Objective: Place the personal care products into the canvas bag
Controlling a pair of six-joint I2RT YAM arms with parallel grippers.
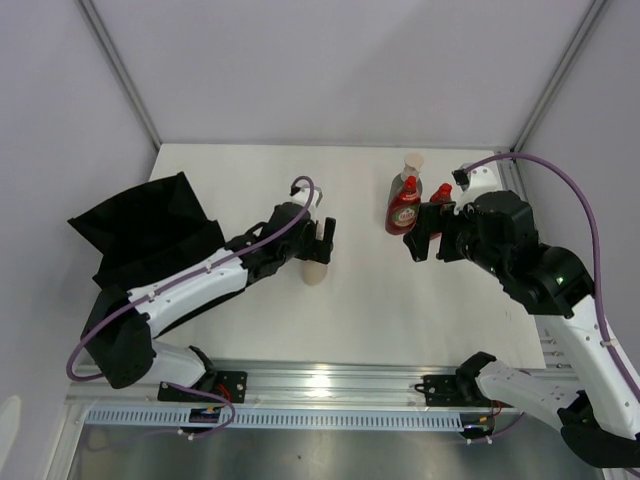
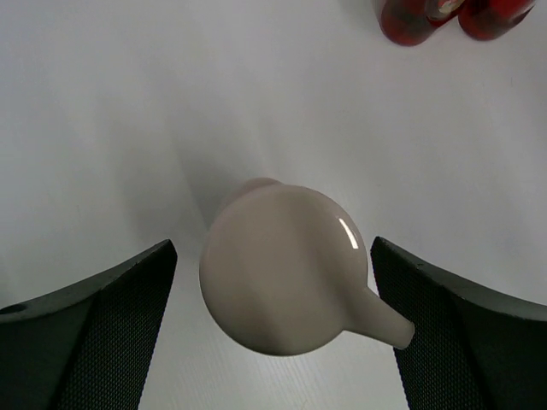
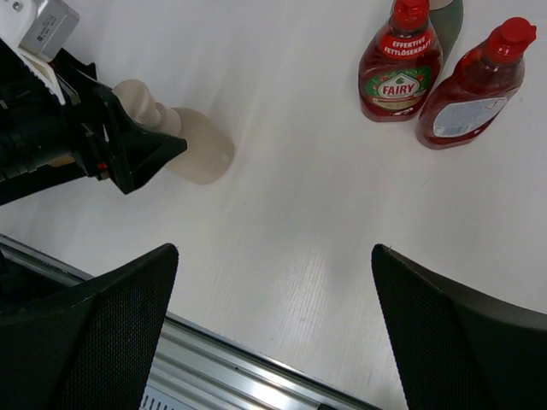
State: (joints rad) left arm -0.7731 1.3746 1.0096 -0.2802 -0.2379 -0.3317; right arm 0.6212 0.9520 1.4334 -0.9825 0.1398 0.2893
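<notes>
- Beige bottle [image 2: 286, 269] – stands upright on the tabletop [image 1: 250, 170], about mid-table, pump spout sticking out to one side.
- Left gripper [image 2: 273, 246] – directly over the beige bottle, jaws wide apart, one on either side. The left wrist view shows a gap on both sides, so nothing is gripped.
- Right gripper [image 3: 275, 252] – jaws wide apart and holding nothing, hanging over bare tabletop just short of the red bottles.
- Two red bottles [image 3: 400, 73] [image 3: 470, 90] – upright, side by side right of centre on the tabletop. Both have red caps, and one has a "Fairy" label.
- Grey bottle [image 1: 413, 162] – pale cap, just behind the red pair and mostly hidden by them in the right wrist view.
- Black bag [image 1: 150, 225] – floppy, slumped at the left edge of the tabletop, well apart from every bottle. The left arm's rear links cross in front of it in the top view. I can't tell from here whether its mouth is open.
</notes>
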